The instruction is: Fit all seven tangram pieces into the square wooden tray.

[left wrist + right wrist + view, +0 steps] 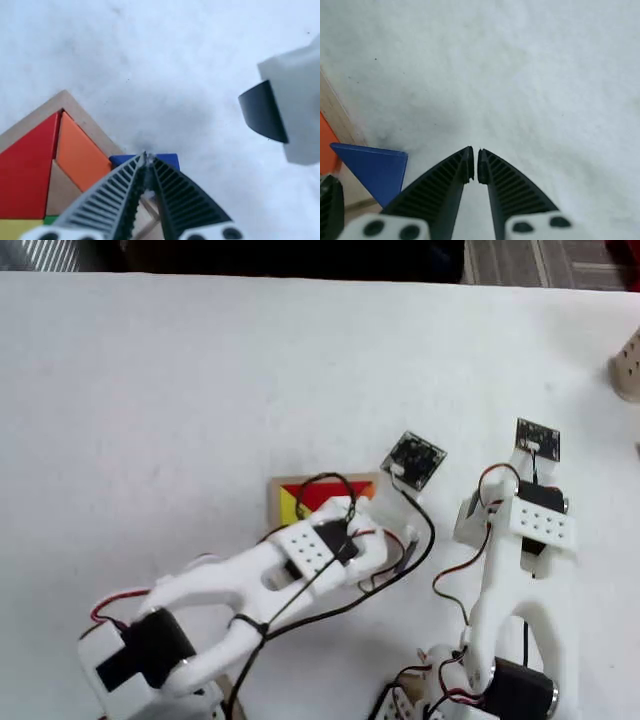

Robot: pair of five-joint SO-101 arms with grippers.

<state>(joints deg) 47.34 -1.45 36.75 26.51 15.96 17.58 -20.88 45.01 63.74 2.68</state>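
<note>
The square wooden tray point(75, 108) lies under my left arm point(320, 550), and its corner point(285, 485) peeks out in the high view. Inside it lie a red piece point(27, 170), an orange piece point(80, 155), a yellow piece point(12, 230) and a sliver of green point(50, 219), with bare wood between them. My left gripper point(146, 159) is shut on nothing, by a blue piece point(167, 161) at the tray's rim. That blue piece point(372, 167) is a triangle hanging over the rim. My right gripper point(475, 165) is shut on nothing, over bare table to the right of the tray.
The right arm point(530, 520) stands close beside the left gripper, and its white and black body point(285, 115) is near the tray. A beige object point(627, 365) sits at the table's far right edge. White tabletop stretches to the left and beyond the tray.
</note>
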